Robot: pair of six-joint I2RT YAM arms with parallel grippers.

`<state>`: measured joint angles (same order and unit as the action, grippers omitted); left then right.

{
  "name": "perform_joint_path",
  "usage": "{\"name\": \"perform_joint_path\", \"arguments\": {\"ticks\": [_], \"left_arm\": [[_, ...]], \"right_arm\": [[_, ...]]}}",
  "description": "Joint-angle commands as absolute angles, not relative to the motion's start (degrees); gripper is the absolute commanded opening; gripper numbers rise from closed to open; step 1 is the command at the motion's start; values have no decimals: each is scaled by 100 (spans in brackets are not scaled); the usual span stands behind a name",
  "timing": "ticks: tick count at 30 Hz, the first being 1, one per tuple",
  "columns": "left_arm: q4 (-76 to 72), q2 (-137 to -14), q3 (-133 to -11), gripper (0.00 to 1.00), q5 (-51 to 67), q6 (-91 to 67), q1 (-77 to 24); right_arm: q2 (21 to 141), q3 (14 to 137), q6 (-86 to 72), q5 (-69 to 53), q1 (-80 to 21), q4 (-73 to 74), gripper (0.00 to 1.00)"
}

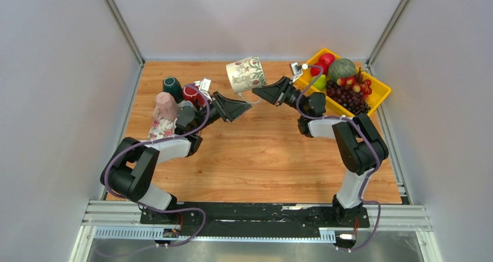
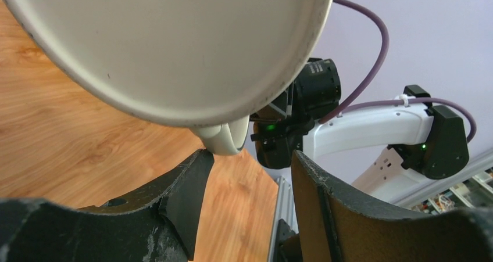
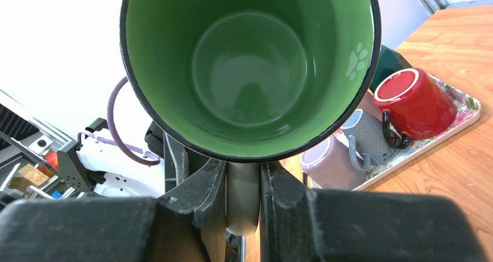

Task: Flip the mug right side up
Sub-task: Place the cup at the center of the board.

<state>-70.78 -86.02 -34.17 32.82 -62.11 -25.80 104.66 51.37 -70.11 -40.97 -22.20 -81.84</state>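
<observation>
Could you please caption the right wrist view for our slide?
Right gripper grips the green-lined mug by its handle.

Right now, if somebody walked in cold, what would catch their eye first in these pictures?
The flowered mug hangs in mid-air over the far middle of the table. The right gripper pinches its handle, and its green inside faces that wrist's camera. The left gripper sits open just beside it, and a yellow tray of bright fruit fills the far right corner.
</observation>
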Motion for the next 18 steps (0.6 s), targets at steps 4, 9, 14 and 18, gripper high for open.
{"name": "perform_joint_path", "arguments": {"ticks": [4,9,14,18], "left_arm": [[-6894,-8467,-3511,63,3660,-5582,-2641],[-6840,-8444,-3569,65,3795,-5166,-2638],[-6676,-8368,-3682,67,4118,-4915,-2642],[-6430,-8224,-3799,67,4331,-4662,-2637]], "right_arm": [[9806,5418,-6644,-3967,-2011,-9463,0],[9615,5530,-6410,-4229,-1928,-8853,0],[9364,5687,-5873,-4494,-1866,-7933,0],[9056,5795,-5053,-4617,-1815,-6710,0]]}}
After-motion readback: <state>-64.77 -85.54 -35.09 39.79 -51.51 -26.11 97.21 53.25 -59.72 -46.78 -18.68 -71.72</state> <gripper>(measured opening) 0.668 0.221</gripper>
